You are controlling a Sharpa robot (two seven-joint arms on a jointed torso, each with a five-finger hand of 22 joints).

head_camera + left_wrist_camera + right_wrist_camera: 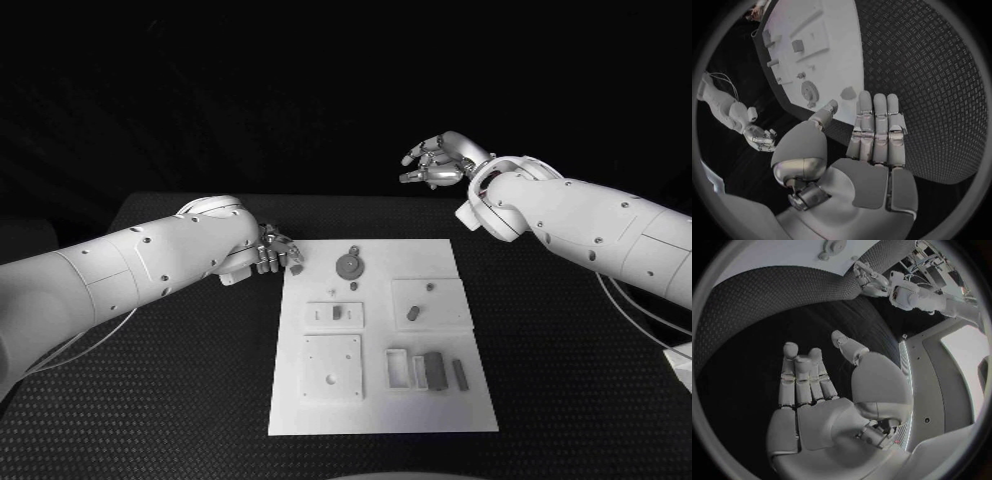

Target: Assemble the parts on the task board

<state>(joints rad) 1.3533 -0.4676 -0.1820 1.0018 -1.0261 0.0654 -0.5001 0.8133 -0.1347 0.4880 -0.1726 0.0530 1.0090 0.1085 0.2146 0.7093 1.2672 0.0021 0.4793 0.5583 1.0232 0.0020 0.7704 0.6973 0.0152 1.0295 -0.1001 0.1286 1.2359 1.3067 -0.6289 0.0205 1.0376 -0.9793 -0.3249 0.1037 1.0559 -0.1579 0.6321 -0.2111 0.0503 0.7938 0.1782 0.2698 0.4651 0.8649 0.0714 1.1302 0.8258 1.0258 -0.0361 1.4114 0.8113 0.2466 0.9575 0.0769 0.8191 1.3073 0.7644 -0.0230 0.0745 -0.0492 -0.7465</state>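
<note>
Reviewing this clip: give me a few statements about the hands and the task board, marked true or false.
1. The left hand holds a part. False: it holds nothing, fingers straight, beside the task board.
2. The right hand is beyond the table's far edge, away from the board. True.
3. A round part lies near the board's far end. True.
4. The right hand rests on the board. False: it is raised beyond the table, touching nothing.
5. Both hands hold nothing. True.

A robotics lab: a black textured worktop (173,380) against darkness, carrying a white task board (382,415) with fixture plates at frame centre.
</note>
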